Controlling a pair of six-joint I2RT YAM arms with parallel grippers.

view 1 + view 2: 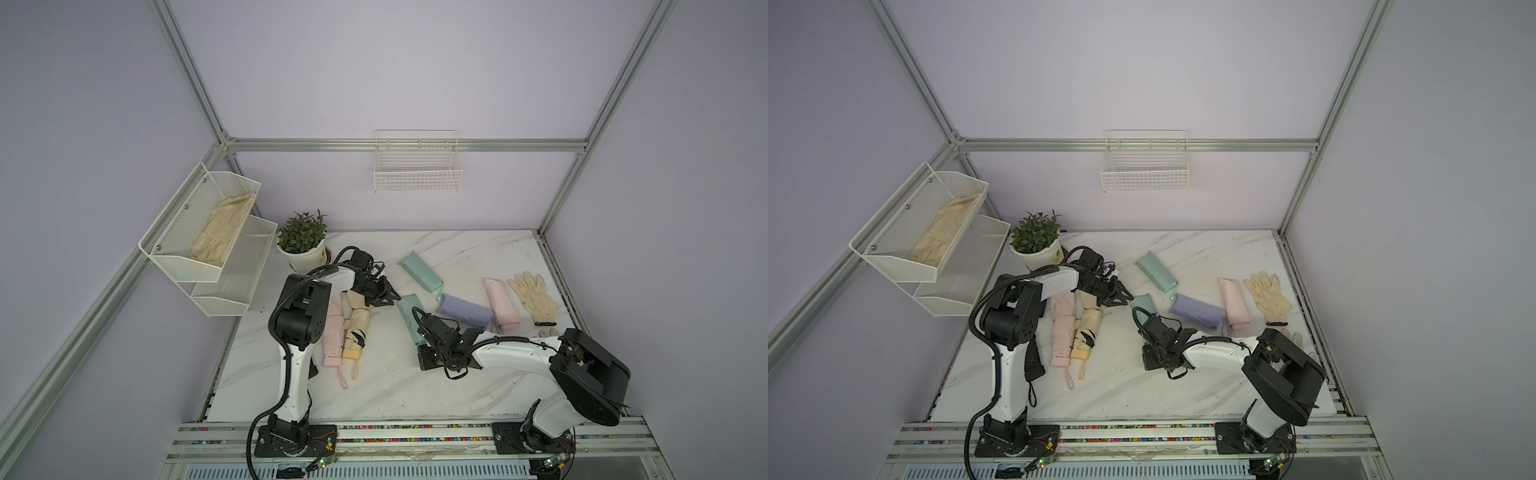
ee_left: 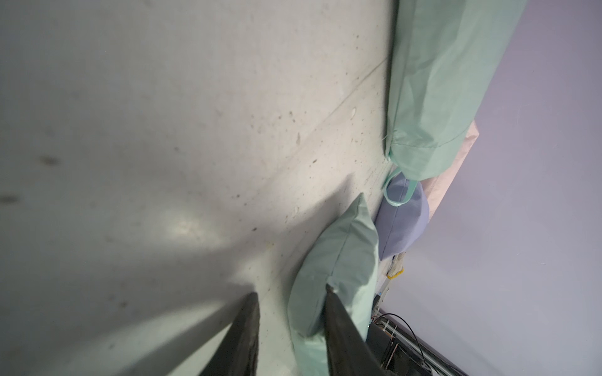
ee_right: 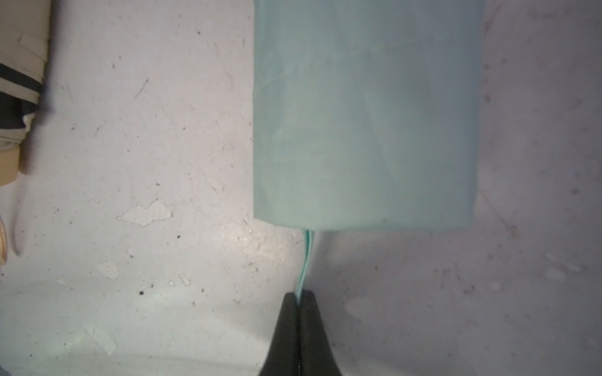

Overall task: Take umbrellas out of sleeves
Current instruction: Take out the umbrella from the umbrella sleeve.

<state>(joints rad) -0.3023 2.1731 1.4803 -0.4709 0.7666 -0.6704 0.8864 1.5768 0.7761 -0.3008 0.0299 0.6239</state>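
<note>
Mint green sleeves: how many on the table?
2. The back mint sleeve lies rearward on the table; the middle mint sleeve lies partly under the right arm, the loop from its mouth pinched by the right gripper. Arms may hide more.

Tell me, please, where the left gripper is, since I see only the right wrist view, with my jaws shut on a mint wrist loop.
Observer: The left gripper is open at the far end of your mint green sleeve, one fingertip beside its corner. I cannot tell whether it touches.
Operator: Thank you. Are any umbrellas out already?
Observer: Yes, a pink umbrella lies bare beside the yellow umbrella, next to the left arm.
Operator: What lies beyond my sleeve?
Observer: A lilac sleeve, a pink sleeve and a second mint sleeve, all looking full.
</note>
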